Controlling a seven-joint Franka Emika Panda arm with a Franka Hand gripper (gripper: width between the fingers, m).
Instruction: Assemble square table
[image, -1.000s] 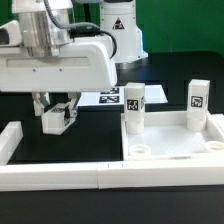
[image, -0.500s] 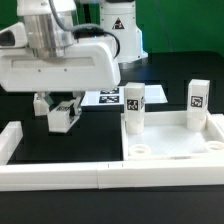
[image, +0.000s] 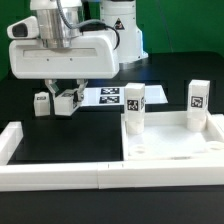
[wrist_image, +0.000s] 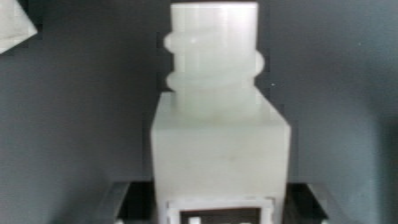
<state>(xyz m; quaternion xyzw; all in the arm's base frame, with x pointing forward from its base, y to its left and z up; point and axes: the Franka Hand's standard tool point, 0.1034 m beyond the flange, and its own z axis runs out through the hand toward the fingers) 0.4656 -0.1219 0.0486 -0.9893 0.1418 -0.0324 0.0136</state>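
Exterior view: the white plastic square slab with a raised rim (image: 172, 140) sits at the exterior view's right. One blocky white tagged leg (image: 133, 108) and a second leg (image: 197, 100) stand upright in its far corners. My gripper (image: 64, 104) clenches a third leg (image: 68, 98); a fourth leg (image: 41, 103) stands just beside it.

Wrist view: the third leg (wrist_image: 217, 140), smooth with a knobbed round stem, fills my jaws.

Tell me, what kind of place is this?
Probably a robotics lab bench: a white robot arm over a black tabletop, white legs wearing printed tags, and a marker board.
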